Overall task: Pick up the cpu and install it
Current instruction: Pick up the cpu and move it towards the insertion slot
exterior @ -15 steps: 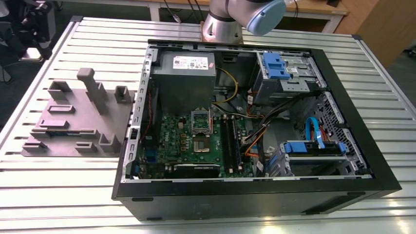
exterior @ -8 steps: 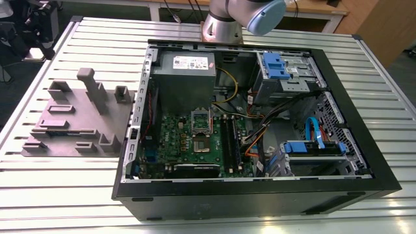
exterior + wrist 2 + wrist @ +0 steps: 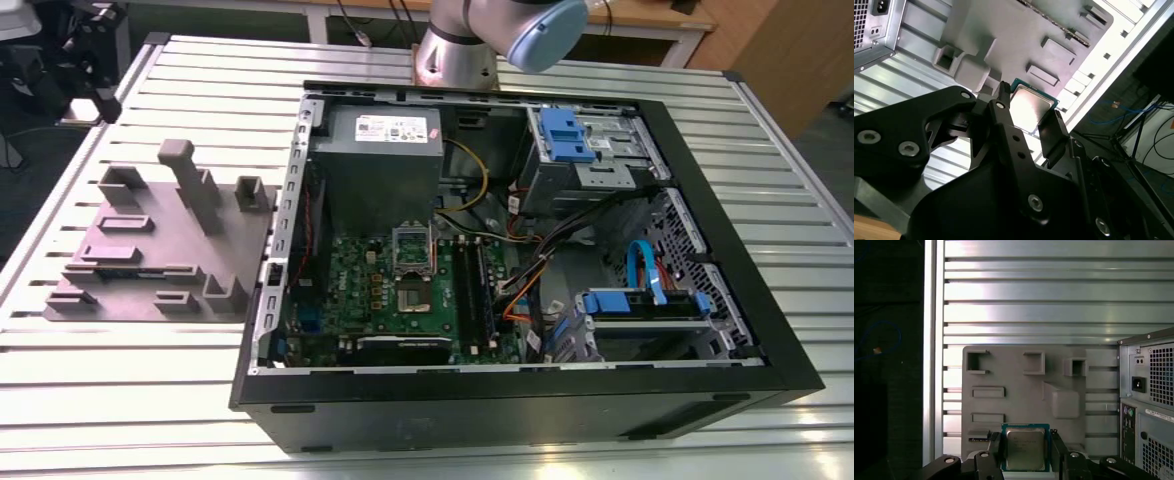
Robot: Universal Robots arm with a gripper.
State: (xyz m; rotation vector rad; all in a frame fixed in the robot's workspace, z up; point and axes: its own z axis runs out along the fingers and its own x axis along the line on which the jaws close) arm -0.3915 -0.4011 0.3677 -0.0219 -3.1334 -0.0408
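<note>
The cpu [image 3: 1025,450] is a small square chip with a silvery metal top and a green edge. It sits between my two black fingers [image 3: 995,444], and my gripper [image 3: 1025,439] is shut on it. In the second wrist view the cpu [image 3: 1030,107] hangs in the gripper [image 3: 1029,102] well above the grey-mauve block [image 3: 1019,40]. The green motherboard [image 3: 360,295] lies inside the open computer case [image 3: 534,390], with its silver socket frame [image 3: 411,250] near the middle.
The grey-mauve block with upright posts [image 3: 160,250] stands on the slatted metal table [image 3: 134,370] at the exterior view's left of the case. Cables, blue drive brackets [image 3: 647,300] and a power supply [image 3: 380,140] crowd the case. The arm's base [image 3: 467,50] rises behind it.
</note>
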